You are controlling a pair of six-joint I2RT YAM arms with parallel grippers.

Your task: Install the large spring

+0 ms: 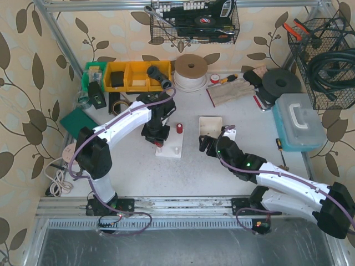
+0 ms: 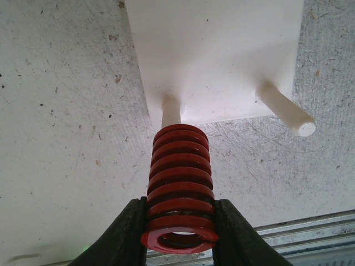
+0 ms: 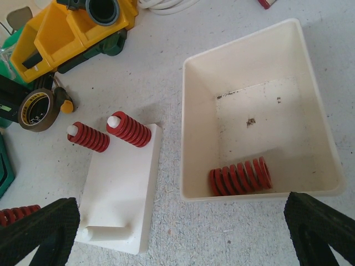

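A scuffed white table (image 1: 133,172) under leaf-patterned walls carries the work, with yellow parts bins (image 1: 136,76) and a cord spool (image 1: 190,69) pushed to the back so the middle is free for assembly. There lies a white peg plate (image 2: 222,55), flat, its posts pointing up to take springs from above.

The left gripper (image 2: 180,213) hangs nose-down over the plate's edge. Its jaws are drawn in to a narrow gap and clamp the large red spring (image 2: 180,177) by its upper coils, one black finger (image 2: 125,238) on each side. Held that way, the coil's bore stays clear and its axis lines up with the post (image 2: 171,110) beneath. The spring's lower end meets that post; how far it has slid on, I cannot tell from this angle. The neighbouring post (image 2: 285,113) is bare.

The right wrist view shows two other red springs (image 3: 89,137) (image 3: 128,129) seated on posts at the plate's far end.

The right gripper (image 3: 181,221) sits beside the plate at the near wall of a cream tray (image 3: 266,105), its jaws spread to their widest and holding nothing. One more red spring (image 3: 239,176) lies on its side against that wall, probably the stock for a later pick. My judgement: the step in hand is pressing the held spring fully down.
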